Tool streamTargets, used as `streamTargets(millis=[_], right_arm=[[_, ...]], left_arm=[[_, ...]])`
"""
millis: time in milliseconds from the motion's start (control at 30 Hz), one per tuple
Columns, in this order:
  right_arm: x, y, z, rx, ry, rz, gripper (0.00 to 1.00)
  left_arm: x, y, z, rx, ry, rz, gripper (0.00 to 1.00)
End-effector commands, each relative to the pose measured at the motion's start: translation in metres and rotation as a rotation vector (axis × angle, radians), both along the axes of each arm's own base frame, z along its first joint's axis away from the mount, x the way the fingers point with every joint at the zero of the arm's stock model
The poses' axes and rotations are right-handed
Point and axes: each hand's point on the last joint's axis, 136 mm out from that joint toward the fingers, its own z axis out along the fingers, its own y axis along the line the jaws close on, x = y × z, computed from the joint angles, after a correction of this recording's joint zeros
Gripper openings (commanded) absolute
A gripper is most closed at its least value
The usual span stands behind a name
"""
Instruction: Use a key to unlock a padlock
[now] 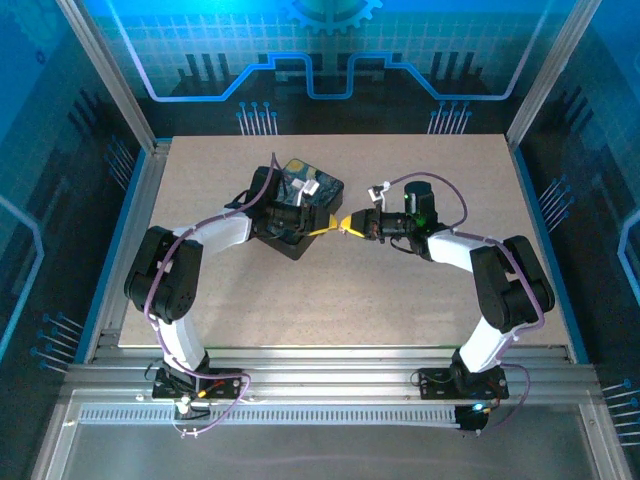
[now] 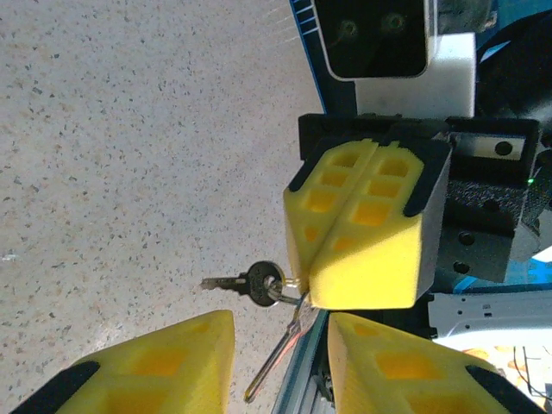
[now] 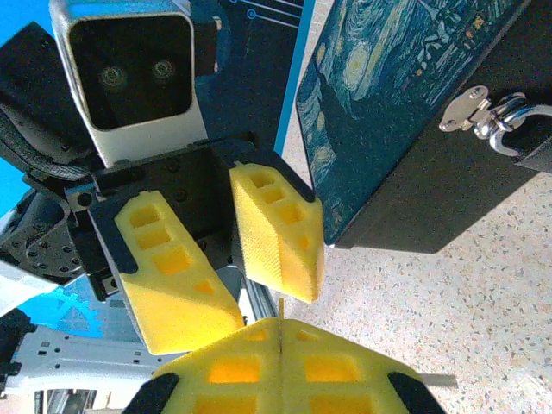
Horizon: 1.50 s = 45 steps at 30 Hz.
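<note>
Counts: two arms, two claws, one box (image 1: 322, 192), one padlock (image 3: 512, 116), one hasp (image 3: 467, 107), and two keys (image 2: 255, 284) on one ring (image 2: 290, 291).
Left claw (image 2: 280, 335): released, with its yellow fingers (image 2: 155, 366) spread apart.
Right claw (image 2: 321, 272): clenched, with its fingers pressed flat together. The tips pinch the ring, so the keys dangle below them.
Keys: the dark-headed one hangs down toward the counter and points away from the right claw. The second hangs down slantwise between the left claw's fingers, seen from the left wrist.
Padlock: it hangs by its silvery shackle through the hasp on the box's dark side face, just under the printed lid. Its dark body is cut off by the picture's edge in the right wrist view.
Box: it sits on the counter (image 1: 250, 295) toward the far middle, close to the far edge.
Edges: a metal rail runs along the near edge by the arm bases. Frame posts and blue walls stand at the other sides.
Open room: bare speckled counter spreads on the near side and on both flanks of the box.
In the way: the left claw stands tip to tip with the right claw, just beside the box's near right corner. The left arm reaches over the top of the box.
</note>
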Motion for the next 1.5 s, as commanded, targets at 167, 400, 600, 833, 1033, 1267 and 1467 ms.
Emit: streamTargets(millis=[167, 400, 600, 833, 1033, 1267, 1467], right_arm=[[0.001, 0.003, 0.021, 0.018, -0.066, 0.007, 0.0], [0.006, 0.004, 0.016, 0.021, -0.055, -0.005, 0.0], [0.005, 0.005, 0.014, 0.02, -0.051, 0.0, 0.0], [0.006, 0.006, 0.014, 0.016, -0.056, -0.005, 0.0], [0.008, 0.005, 0.015, 0.021, -0.061, -0.015, 0.0], [0.006, 0.011, 0.013, 0.029, -0.05, 0.002, 0.0], [0.006, 0.014, 0.007, 0.021, -0.038, 0.001, 0.0]], left_arm=[[-0.001, 0.007, -0.008, 0.008, 0.007, 0.011, 0.35], [-0.005, 0.006, -0.002, -0.013, 0.002, -0.01, 0.24], [-0.006, 0.006, -0.001, -0.02, 0.003, -0.018, 0.14], [-0.005, 0.004, 0.006, -0.046, -0.001, -0.023, 0.17], [-0.007, 0.004, 0.006, -0.055, 0.003, -0.033, 0.28], [-0.008, 0.003, 0.006, -0.059, 0.005, -0.04, 0.29], [-0.01, 0.003, 0.009, -0.069, 0.001, -0.05, 0.18]])
